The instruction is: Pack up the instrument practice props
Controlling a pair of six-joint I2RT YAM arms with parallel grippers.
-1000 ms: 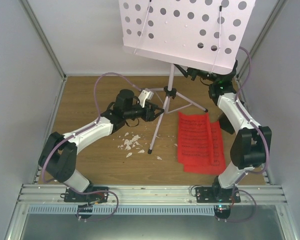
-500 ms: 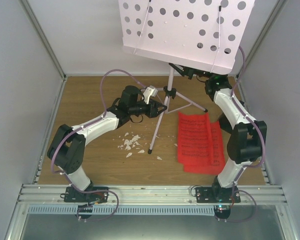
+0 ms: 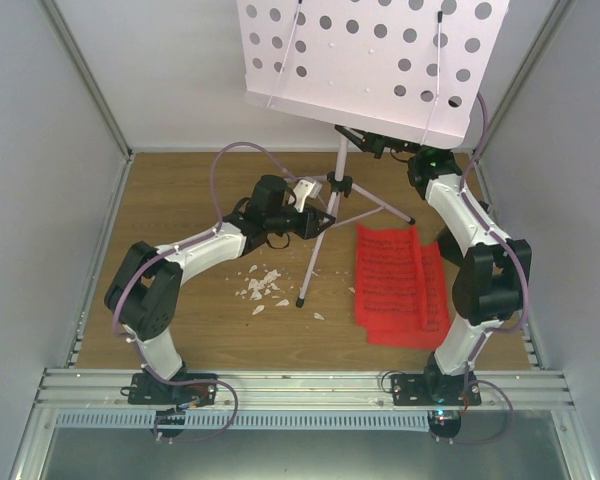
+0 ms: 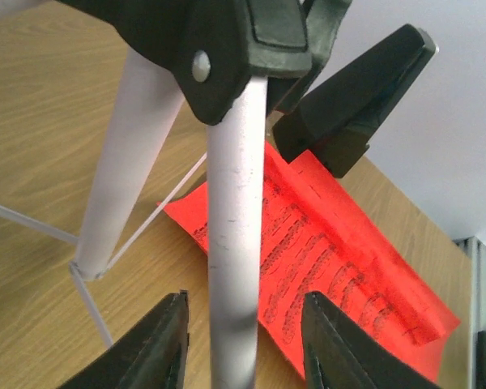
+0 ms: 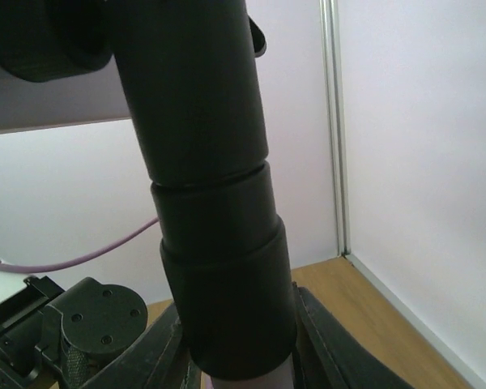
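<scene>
The white music stand (image 3: 370,60) stands at the back, its hole-dotted tray high over the tripod legs (image 3: 315,262). My left gripper (image 3: 320,220) is open, its jaws on either side of one white leg (image 4: 236,243) just under the black tripod hub (image 4: 243,40), with gaps on both sides. My right gripper (image 3: 368,142) is shut on the stand's black pole collar (image 5: 219,267) below the tray. The red sheets of music (image 3: 400,285) lie flat right of the legs and also show in the left wrist view (image 4: 324,251). The black metronome (image 4: 356,97) stands behind them, partly hidden by my right arm (image 3: 450,248).
Small white crumbs (image 3: 262,288) lie on the wooden floor left of the front leg. White walls with metal corner posts (image 3: 88,80) close in the left, back and right sides. A metal rail (image 3: 300,385) runs along the near edge.
My left arm has reached further right and forward, bringing its open jaws around the stand leg. My right gripper has shifted slightly left on the pole. The stand and sheets have not moved.
</scene>
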